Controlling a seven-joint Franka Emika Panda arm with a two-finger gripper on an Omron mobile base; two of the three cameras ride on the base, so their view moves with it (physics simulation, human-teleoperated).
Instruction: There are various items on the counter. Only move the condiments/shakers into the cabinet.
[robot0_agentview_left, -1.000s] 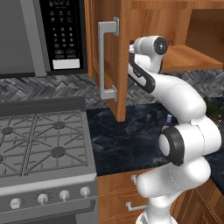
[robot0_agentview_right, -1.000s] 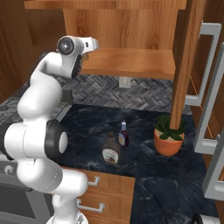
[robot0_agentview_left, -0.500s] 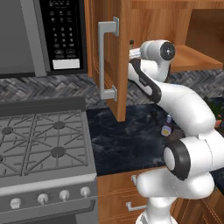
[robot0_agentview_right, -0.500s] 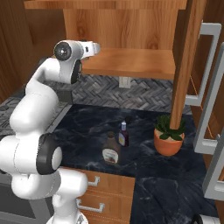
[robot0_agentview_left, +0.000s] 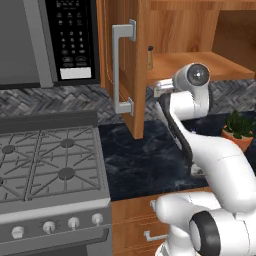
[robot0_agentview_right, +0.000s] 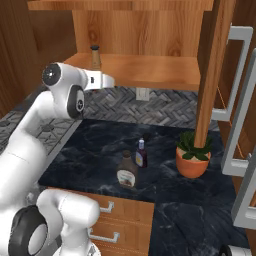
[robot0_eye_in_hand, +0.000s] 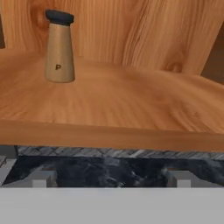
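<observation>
Shaker: one small tan wooden shaker with a dark top (robot0_eye_in_hand: 59, 48) stands upright on the inner shelf of the warm brown wooden wall cabinet (robot0_agentview_right: 150, 70), marked "P" on its side; from the hand camera it sits at about 11 o'clock, well beyond the jaws and apart from them.
Gripper: the white arm's two-finger gripper (robot0_eye_in_hand: 111, 179) hangs just outside the shelf's front edge, a little below it, aimed into the cabinet.
Jaws: spread wide, both fingertips (robot0_eye_in_hand: 41, 178) far apart, with nothing between them.
Bottles: two on the dark black marbled stone counter (robot0_agentview_right: 200, 220); one larger brown syrup bottle with a white label and black cap (robot0_agentview_right: 127, 170), one small dark-blue bottle with a pale cap (robot0_agentview_right: 141, 154) just beside it at about 1 o'clock in the right base view.
Plant: one green plant in an orange pot (robot0_agentview_right: 192, 156), at 3 o'clock of the bottles, near them.
Cabinet doors: two, swung open, with long silver bar handles (robot0_agentview_left: 120, 70).
</observation>
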